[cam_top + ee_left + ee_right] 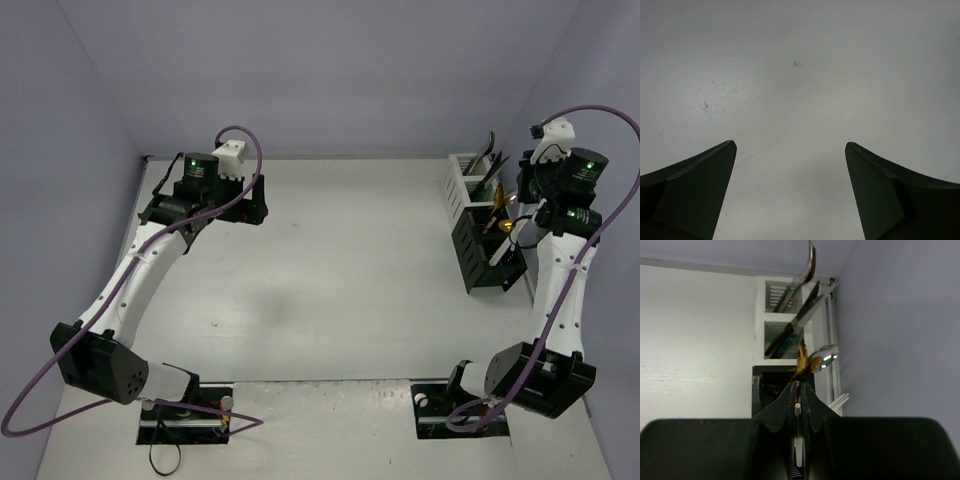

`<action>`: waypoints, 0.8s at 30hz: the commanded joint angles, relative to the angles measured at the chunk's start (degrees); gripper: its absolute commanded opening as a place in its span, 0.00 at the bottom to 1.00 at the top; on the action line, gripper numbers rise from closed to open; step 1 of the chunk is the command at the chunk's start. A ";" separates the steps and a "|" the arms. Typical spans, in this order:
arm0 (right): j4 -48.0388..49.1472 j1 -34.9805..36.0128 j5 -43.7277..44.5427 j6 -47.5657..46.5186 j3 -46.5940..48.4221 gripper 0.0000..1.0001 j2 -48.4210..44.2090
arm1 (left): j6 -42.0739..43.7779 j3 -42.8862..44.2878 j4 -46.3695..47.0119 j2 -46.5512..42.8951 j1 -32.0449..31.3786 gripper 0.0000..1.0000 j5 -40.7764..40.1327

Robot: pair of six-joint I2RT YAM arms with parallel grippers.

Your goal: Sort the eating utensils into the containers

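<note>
My right gripper (522, 179) (799, 382) hangs over the black container (478, 255) (756, 385) at the right wall. It is shut, with a gold spoon (802, 359) showing just past its fingertips. A thin pale piece shows in the slit between the fingers. The white container (458, 185) (760, 310) stands just beyond and holds dark-handled knives (790, 332) and a teal-handled piece (789, 346). A silver spoon bowl (825, 357) and pale chopsticks (840, 401) show beside the fingertips. My left gripper (252, 200) (790, 145) is open over bare table at the far left.
Both containers sit close against the right wall (600, 120). A curved utensil (811, 262) sticks up above the white container. Purple cables (255, 150) loop off both arms. The arm bases (185, 410) are at the near edge.
</note>
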 commanded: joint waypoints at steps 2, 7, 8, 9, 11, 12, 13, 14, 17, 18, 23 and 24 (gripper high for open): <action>2.70 -3.12 -2.57 1.94 1.43 0.00 2.75 | 1.31 -1.44 3.06 -2.76 0.16 0.90 -1.75; 2.70 -5.30 -6.87 4.30 1.95 0.00 4.53 | 1.41 -2.28 3.59 -2.95 0.33 0.90 -1.94; 2.80 -5.48 -7.31 4.59 1.92 0.00 4.70 | 1.36 -2.35 3.71 -2.95 0.38 0.90 -1.84; 2.87 -5.63 -7.67 4.84 1.88 0.00 4.87 | 1.27 -2.41 3.81 -2.93 0.42 0.90 -1.74; 3.00 -5.95 -8.18 5.28 1.88 0.00 5.13 | 0.95 -2.61 4.20 -2.74 0.55 0.90 -1.42; 3.10 -6.10 -8.43 5.59 1.96 0.00 5.23 | 0.86 -2.68 4.37 -2.64 0.65 0.90 -1.30; 3.20 -6.20 -8.69 5.94 2.11 0.00 5.33 | 0.81 -2.73 4.47 -2.54 0.75 0.90 -1.24; 3.26 -6.37 -9.11 6.24 2.29 0.00 5.50 | 0.76 -2.82 4.60 -2.40 0.81 0.90 -1.12; 3.43 -6.66 -9.97 7.23 2.78 0.00 6.19 | 0.62 -3.03 5.13 -1.85 0.97 0.90 -0.86; 3.56 -6.68 -10.00 7.49 2.89 0.00 6.36 | 0.59 -3.09 5.22 -1.68 1.04 0.90 -0.79; 4.98 -6.92 -10.59 9.62 3.63 0.00 7.90 | 0.53 -3.01 5.81 -0.67 1.65 0.90 -0.01; 5.20 -7.00 -10.59 9.99 4.00 0.00 8.41 | 0.53 -3.01 5.81 -0.45 1.80 0.90 0.07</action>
